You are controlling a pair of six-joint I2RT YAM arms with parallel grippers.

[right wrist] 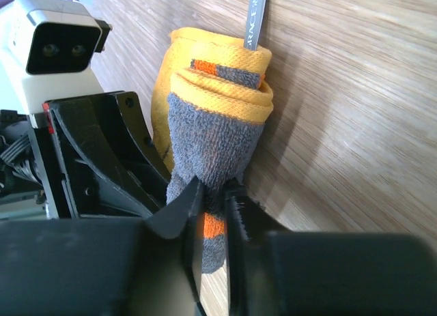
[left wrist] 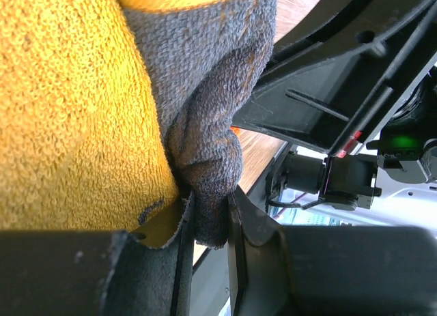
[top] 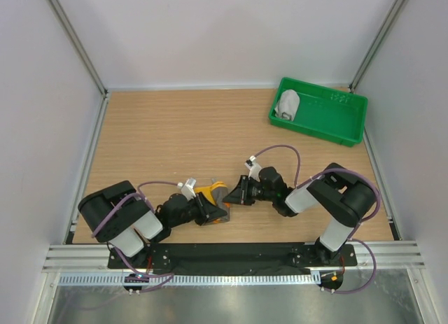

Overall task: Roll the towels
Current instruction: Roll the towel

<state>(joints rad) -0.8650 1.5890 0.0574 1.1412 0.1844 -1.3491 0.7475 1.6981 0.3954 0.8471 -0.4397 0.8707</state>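
Right wrist: fuzzy org/gry rolled towel (right wrist: 215, 135)

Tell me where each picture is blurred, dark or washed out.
Top view: even light, all sharp. Left wrist: the orange towel is sharp, the left gripper dark and blurred, the background on the right washed out. Right wrist: towel and table are sharp, the right gripper blurred, a soft shadow beside the towel.

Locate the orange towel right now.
Top view: the orange towel sits front and centre on the table, pinched between the left claw and the right claw, far from the green tray at back right.
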